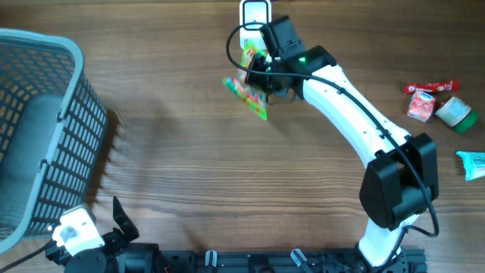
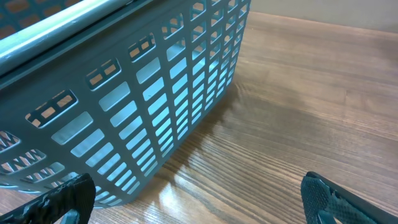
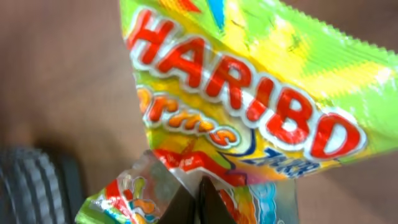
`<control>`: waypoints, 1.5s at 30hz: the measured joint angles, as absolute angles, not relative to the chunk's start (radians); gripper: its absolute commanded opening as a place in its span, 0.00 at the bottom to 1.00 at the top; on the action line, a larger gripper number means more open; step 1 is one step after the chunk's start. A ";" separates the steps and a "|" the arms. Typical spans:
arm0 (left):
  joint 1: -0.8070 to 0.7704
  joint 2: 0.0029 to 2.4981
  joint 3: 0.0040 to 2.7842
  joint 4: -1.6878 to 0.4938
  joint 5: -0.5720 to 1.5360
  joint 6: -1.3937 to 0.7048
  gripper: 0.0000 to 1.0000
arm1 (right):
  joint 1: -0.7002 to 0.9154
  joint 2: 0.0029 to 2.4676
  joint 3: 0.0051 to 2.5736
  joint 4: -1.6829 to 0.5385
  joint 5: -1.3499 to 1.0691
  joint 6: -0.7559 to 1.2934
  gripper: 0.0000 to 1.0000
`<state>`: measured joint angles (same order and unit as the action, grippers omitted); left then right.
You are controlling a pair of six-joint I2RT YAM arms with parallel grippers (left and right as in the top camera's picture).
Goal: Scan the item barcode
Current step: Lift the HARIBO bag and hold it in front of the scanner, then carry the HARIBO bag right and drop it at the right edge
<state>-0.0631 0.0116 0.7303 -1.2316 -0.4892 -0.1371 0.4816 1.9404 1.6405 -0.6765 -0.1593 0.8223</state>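
The item is a bright yellow-green Haribo candy bag (image 1: 248, 89), hanging above the table at the far middle. My right gripper (image 1: 263, 70) is shut on its edge. In the right wrist view the bag (image 3: 249, 87) fills the frame, logo side towards the camera, and my right gripper (image 3: 199, 185) pinches its crumpled lower edge with the two dark fingers pressed together. No barcode shows on this side. A white scanner (image 1: 255, 14) stands just beyond the bag at the table's far edge. My left gripper (image 1: 121, 221) rests at the near left; in its wrist view the left gripper (image 2: 199, 196) is wide open and holds nothing.
A grey-blue slotted basket (image 1: 74, 53) occupies the left side, and the same basket (image 2: 124, 99) stands close in front of the left gripper. At the right lie a red packet (image 1: 430, 87), a red-and-white carton (image 1: 421, 107), a green-white bottle (image 1: 458, 113) and a teal packet (image 1: 472, 164).
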 measured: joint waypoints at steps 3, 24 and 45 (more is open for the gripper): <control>-0.063 0.012 0.730 -1.232 -0.489 -0.138 1.00 | 0.475 1.939 1.641 -0.564 -0.039 0.823 0.05; -0.063 0.012 0.730 -1.232 -0.489 -0.138 1.00 | 0.385 2.251 1.760 0.102 0.299 0.665 0.04; -0.063 0.012 0.730 -1.232 -0.489 -0.138 1.00 | 0.164 2.276 1.840 -0.340 -0.154 0.923 1.00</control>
